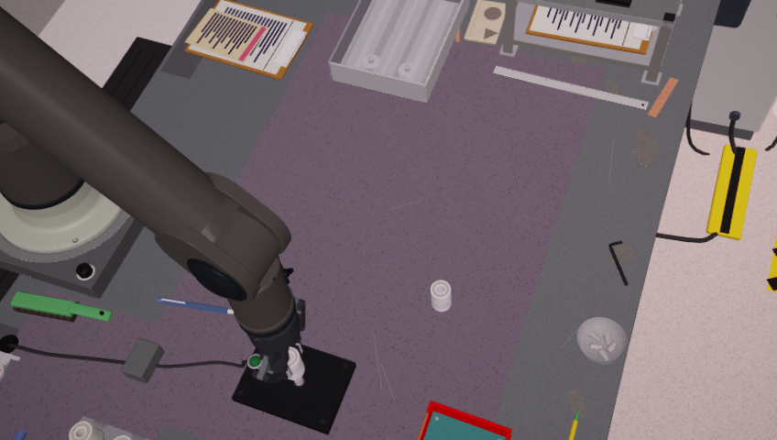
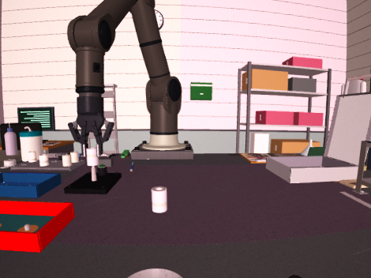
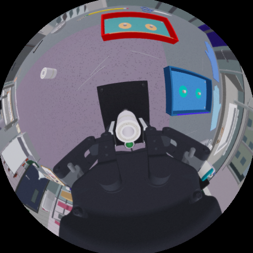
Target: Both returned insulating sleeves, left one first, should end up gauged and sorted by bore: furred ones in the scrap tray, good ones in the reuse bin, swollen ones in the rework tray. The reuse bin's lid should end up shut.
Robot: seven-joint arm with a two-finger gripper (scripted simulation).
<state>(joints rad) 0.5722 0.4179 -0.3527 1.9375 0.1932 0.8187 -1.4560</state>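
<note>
On the black gauge plate (image 1: 297, 388) at the near left of the purple mat, a white insulating sleeve (image 3: 127, 128) sits over the upright white gauge pin (image 2: 93, 173), and it is held by my gripper (image 3: 127, 129), which is closed around it. A green lamp (image 3: 129, 145) glows beside the pin. The second white sleeve (image 1: 440, 295) stands upright alone in the middle of the mat. The red tray (image 3: 138, 27) and the blue tray (image 3: 188, 92) each show two pegs. The grey bin (image 1: 397, 46) stands at the far edge with its lid (image 2: 349, 126) raised.
A round dish (image 1: 601, 339) of small white pieces sits at the mat's right edge. A blue pen (image 1: 193, 306), a green brush (image 1: 60, 308) and a cabled grey box (image 1: 142, 360) lie left of the plate. Clipboards (image 1: 248, 37) and a ruler (image 1: 570, 87) lie at the far edge.
</note>
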